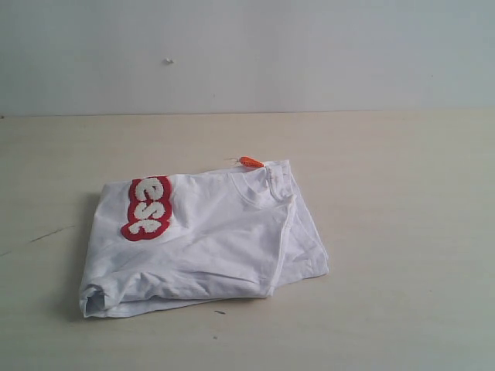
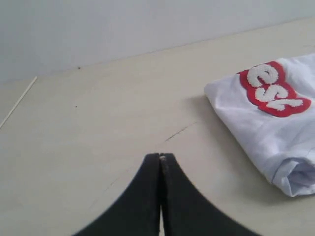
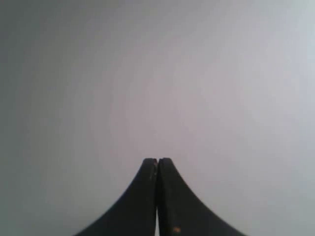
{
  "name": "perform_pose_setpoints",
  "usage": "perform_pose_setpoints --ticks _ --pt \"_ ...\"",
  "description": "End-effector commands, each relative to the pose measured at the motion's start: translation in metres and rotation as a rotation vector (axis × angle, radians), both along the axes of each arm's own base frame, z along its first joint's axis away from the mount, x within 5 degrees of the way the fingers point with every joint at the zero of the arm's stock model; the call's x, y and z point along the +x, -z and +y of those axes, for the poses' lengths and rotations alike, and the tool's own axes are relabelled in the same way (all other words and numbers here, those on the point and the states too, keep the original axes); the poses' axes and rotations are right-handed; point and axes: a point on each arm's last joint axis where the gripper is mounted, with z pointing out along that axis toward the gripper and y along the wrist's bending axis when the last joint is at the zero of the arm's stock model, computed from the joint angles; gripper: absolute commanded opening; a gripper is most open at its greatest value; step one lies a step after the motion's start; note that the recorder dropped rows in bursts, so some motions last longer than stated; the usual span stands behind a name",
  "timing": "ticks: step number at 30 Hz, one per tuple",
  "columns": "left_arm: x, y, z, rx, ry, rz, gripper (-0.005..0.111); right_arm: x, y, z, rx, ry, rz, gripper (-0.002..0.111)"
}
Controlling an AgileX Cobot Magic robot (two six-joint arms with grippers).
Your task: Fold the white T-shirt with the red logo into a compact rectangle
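Note:
The white T-shirt (image 1: 209, 239) lies folded into a rough rectangle on the table's middle, collar and small orange neck tag (image 1: 250, 161) at its far edge. Part of the red logo (image 1: 147, 209) shows on its left end, reading "est". The left wrist view catches the shirt's rolled corner (image 2: 275, 142) and the red logo (image 2: 273, 89) off to one side. My left gripper (image 2: 161, 156) is shut with nothing in it, over bare table apart from the shirt. My right gripper (image 3: 157, 160) is shut and empty, facing a blank pale wall. Neither gripper appears in the exterior view.
A light wooden table (image 1: 402, 232) carries the shirt, with bare surface on every side of it. A plain pale wall (image 1: 309, 54) rises behind the table's far edge. A thin dark scratch (image 2: 179, 132) marks the tabletop near the left gripper.

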Motion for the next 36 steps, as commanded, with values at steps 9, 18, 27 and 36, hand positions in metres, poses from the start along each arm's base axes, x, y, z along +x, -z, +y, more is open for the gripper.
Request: perform_pose_setpoints --ticks 9,18,27,36 --pt "0.0001 -0.0017 -0.0002 -0.105 -0.027 -0.017 0.0 -0.0011 -0.0008 -0.0002 -0.004 0.008 -0.007 0.0" --pt "0.0001 -0.0017 -0.0002 -0.105 -0.027 -0.017 0.0 -0.0011 -0.0008 -0.0002 -0.004 0.008 -0.007 0.0" --pt "-0.0003 -0.0001 0.0 -0.104 -0.029 0.001 0.0 -0.0011 -0.0008 -0.0002 -0.004 0.008 -0.007 0.0" --pt "-0.0003 -0.0001 0.0 -0.104 -0.029 0.001 0.0 -0.0011 -0.0008 -0.0002 -0.004 0.008 -0.007 0.0"
